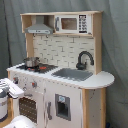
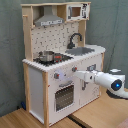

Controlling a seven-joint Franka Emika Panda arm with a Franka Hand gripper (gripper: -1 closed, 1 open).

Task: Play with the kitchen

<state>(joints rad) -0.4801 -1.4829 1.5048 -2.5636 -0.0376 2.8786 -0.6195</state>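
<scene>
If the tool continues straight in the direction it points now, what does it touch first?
Probably the white front panel of the white and light-wood toy kitchen, near the knobs above the oven door. The tool seems almost there, but depth is unclear.

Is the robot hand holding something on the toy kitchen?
Cannot be told: the gripper is at the kitchen's front by the knobs, but no hold shows.
</scene>
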